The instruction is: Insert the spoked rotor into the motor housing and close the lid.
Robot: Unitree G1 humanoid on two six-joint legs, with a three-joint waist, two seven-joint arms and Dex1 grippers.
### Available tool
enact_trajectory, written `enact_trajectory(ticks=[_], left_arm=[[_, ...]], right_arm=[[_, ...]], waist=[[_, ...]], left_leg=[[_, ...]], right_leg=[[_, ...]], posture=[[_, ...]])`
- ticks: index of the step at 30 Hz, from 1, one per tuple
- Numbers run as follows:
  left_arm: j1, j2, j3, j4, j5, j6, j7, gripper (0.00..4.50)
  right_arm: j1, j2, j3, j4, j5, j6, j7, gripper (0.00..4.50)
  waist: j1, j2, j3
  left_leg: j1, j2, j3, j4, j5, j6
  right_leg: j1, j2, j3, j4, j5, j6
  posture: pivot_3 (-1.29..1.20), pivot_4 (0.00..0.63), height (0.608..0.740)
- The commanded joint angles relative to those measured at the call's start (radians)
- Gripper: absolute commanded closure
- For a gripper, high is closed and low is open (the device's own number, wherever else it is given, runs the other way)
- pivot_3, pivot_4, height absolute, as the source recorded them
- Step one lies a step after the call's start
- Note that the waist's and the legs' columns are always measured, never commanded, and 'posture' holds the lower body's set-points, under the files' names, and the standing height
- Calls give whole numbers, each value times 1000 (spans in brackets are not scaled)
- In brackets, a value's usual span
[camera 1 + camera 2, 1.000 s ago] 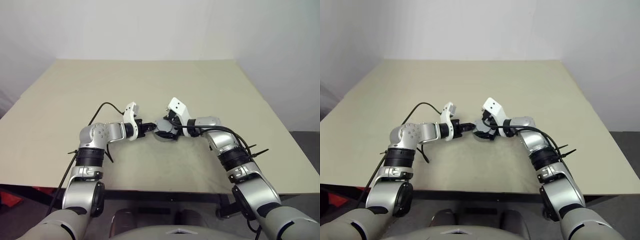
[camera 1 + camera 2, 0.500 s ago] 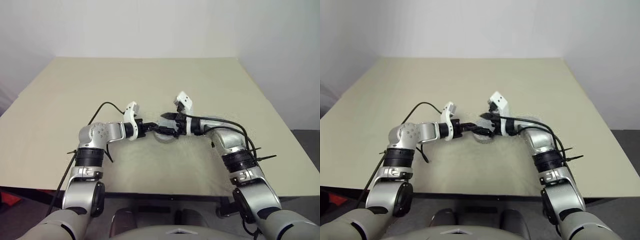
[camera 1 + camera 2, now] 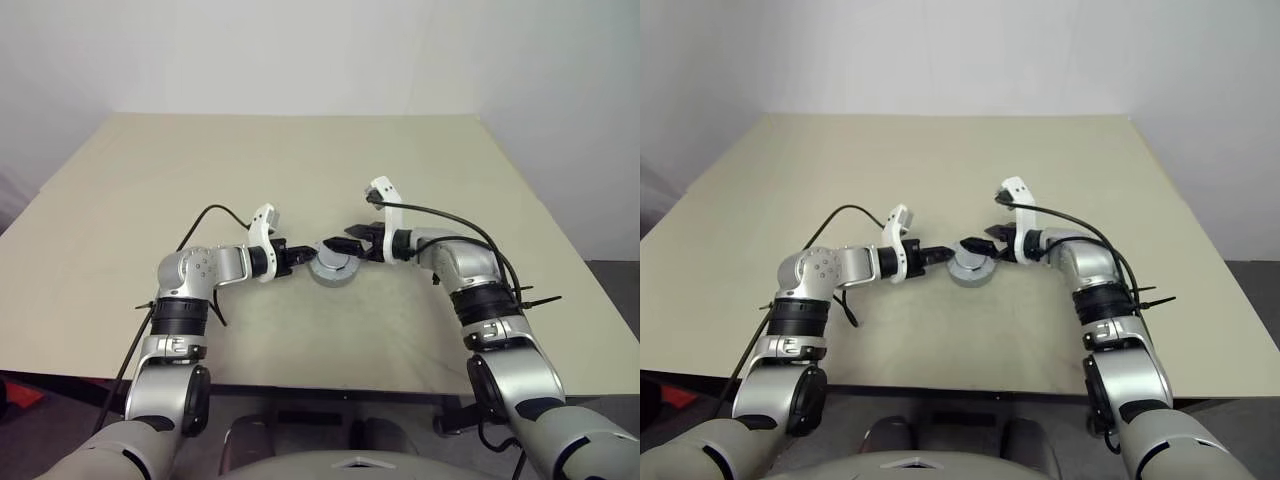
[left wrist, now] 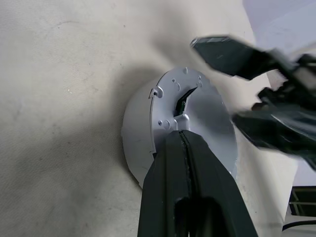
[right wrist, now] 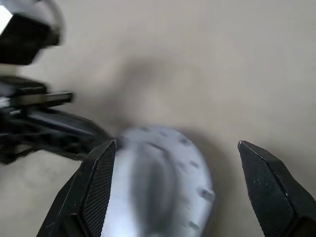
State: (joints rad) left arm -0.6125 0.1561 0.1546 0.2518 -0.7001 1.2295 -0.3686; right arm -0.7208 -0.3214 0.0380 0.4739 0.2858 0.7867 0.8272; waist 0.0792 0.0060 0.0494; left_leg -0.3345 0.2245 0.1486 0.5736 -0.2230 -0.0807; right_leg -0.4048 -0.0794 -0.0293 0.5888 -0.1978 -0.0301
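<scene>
While the left gripper [image 3: 298, 258] stays clenched against the left edge of the motor housing [image 3: 331, 268], the head views show that the right gripper [image 3: 347, 239] has drawn back. A second ago it sat low over the housing top; now it hangs above and just to the right of it, fingers spread wide and holding nothing. The housing rests on the table [image 3: 300, 170] between the two arms, roughly mid-table.

From the left wrist view, the lid [image 4: 197, 118] sits on top of the housing, its grey face with a dark cut-out turned up and its rim apparently level with the housing wall. The left fingers [image 4: 185, 173] are pressed shut, tips resting on the lid at its left edge, pinning it rather than gripping it. The spoked rotor is presumably beneath the lid; this cannot be confirmed.

From the right wrist view, the right fingers [image 5: 96, 182] stand apart on either side of the blurred housing top, clear of it.

Judgement: the lid appears placed and the right arm is retreating. The task looks near complete, pending confirmation that the lid is fully seated.
</scene>
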Motion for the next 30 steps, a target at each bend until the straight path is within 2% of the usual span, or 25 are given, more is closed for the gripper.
enact_trajectory(ticks=[1, 7, 10, 25, 30], left_arm=[[18, -5, -19, -13, 10, 23, -3, 4500], [29, -6, -22, -24, 14, 16, -6, 4500], [36, -6, -22, -30, 14, 16, -7, 4500], [68, -8, -8, -73, 9, 30, 2, 4500], [71, -9, -5, -77, 10, 30, 6, 4500]], right_arm=[[-44, -33, -43, 12, 40, 55, 19, 24], [-66, -80, -103, -11, 151, 294, 67, 24], [-68, -98, -108, -4, 173, 348, 72, 24], [-26, -116, -58, 157, 101, 240, 55, 24], [28, -139, -28, 35, 164, 362, 122, 24]], waist=[[1, 0, 0], [4, 0, 0], [12, 0, 0], [17, 0, 0], [21, -1, 0]], left_leg=[[0, 0, 0, 0, 0, 0], [0, 0, 0, 0, 0, 0], [0, 0, 0, 2, 0, 0], [1, 0, 0, 3, 0, 0], [3, -1, 0, 4, 1, 0]], right_leg=[[0, 0, 0, 0, 0, 0], [0, 0, 0, 0, 0, 0], [0, 0, 0, 1, 0, 0], [1, 0, 0, 3, 0, 0], [3, -2, -1, 5, 0, 0]], posture=[[0, 0, 740], [0, 0, 740], [0, 0, 740], [0, 0, 740], [0, 0, 740]])
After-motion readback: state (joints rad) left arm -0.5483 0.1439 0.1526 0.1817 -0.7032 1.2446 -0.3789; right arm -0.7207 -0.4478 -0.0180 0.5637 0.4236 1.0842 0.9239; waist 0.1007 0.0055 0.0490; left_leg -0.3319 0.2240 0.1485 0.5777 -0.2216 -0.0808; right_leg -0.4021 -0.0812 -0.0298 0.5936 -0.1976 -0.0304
